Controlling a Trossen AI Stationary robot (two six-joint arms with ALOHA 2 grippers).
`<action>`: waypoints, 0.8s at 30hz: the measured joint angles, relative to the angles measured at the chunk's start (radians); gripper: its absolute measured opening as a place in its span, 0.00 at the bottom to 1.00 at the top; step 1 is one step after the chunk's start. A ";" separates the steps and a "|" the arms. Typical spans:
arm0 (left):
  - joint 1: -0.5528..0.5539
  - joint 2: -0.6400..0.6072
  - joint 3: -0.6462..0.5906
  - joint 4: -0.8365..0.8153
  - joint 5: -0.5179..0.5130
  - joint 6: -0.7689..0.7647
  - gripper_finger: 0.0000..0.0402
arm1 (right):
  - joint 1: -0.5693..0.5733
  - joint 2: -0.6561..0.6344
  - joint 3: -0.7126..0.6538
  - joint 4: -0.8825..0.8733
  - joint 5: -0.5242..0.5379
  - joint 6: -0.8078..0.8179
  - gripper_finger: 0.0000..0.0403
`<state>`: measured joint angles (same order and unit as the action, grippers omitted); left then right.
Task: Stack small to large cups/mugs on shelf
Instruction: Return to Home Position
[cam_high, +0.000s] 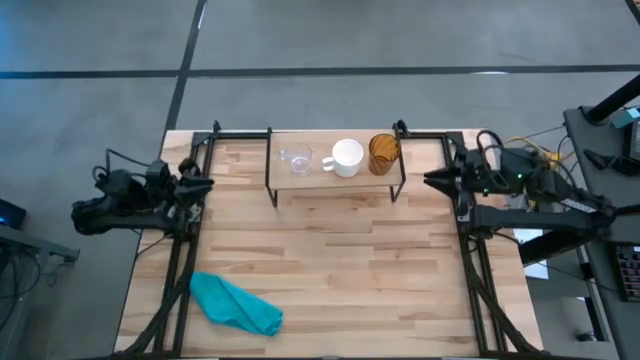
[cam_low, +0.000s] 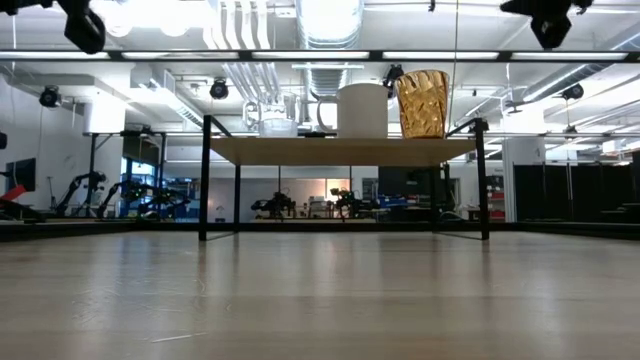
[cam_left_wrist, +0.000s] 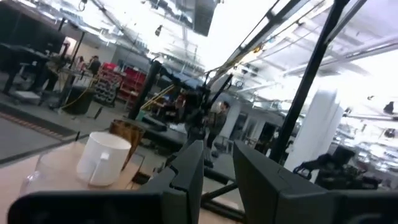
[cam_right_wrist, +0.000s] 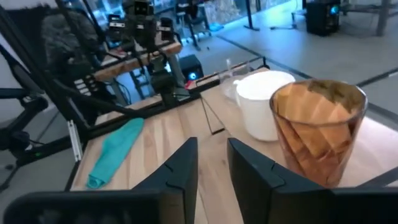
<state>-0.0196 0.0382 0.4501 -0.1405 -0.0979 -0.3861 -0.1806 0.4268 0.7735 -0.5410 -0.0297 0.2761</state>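
Along the shelf (cam_high: 330, 188) at the bench's (cam_high: 330, 270) far edge stand the clear glass cup (cam_high: 297, 160), white mug (cam_high: 347, 157) and amber cup (cam_high: 384, 154). The left pincer (cam_high: 203, 184) and right pincer (cam_high: 432, 180) sit at the side edges, slightly spread, empty.

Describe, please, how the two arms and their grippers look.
The left arm and right arm are black, built of slender jointed links with loose black cables looping along them. The left gripper and right gripper each carry two flat, angular dark fingers. No markings can be read.
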 joint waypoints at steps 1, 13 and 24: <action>0.000 0.008 -0.003 0.008 0.000 0.000 0.19 | 0.000 -0.025 -0.029 0.017 0.000 0.000 0.20; -0.001 0.000 -0.067 0.079 -0.013 0.007 0.19 | -0.001 -0.272 -0.244 0.079 -0.051 0.011 0.20; 0.000 -0.004 -0.214 0.266 -0.014 0.000 0.19 | -0.001 -0.427 -0.370 0.073 -0.077 0.024 0.18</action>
<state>-0.0196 0.0343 0.2360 0.1254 -0.1116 -0.3864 -0.1814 -0.0005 0.4036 -0.4680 -0.1069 0.3004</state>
